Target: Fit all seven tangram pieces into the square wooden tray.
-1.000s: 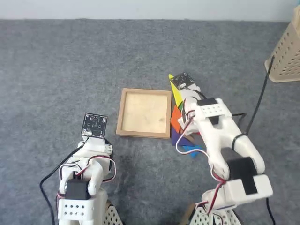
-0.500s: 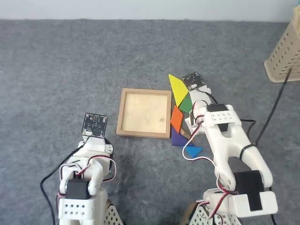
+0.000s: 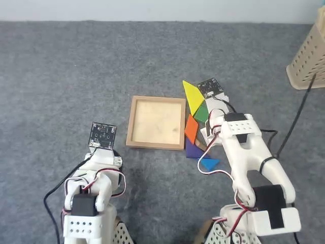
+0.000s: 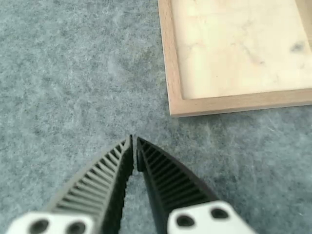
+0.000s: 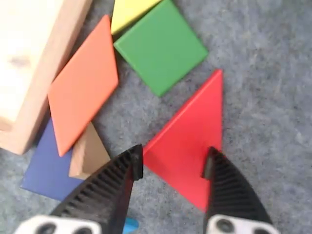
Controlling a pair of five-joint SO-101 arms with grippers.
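Right gripper: open wide, empty, straddling corner of flat red triangle piece on grey carpet. Left gripper: closed, empty, near corner of square wooden tray. Orange parallelogram piece just beside tray, outside it.

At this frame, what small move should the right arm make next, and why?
Probably lower and close on the red triangle: the right gripper is open with its fingers either side of that piece, and the wooden tray holds no pieces yet.
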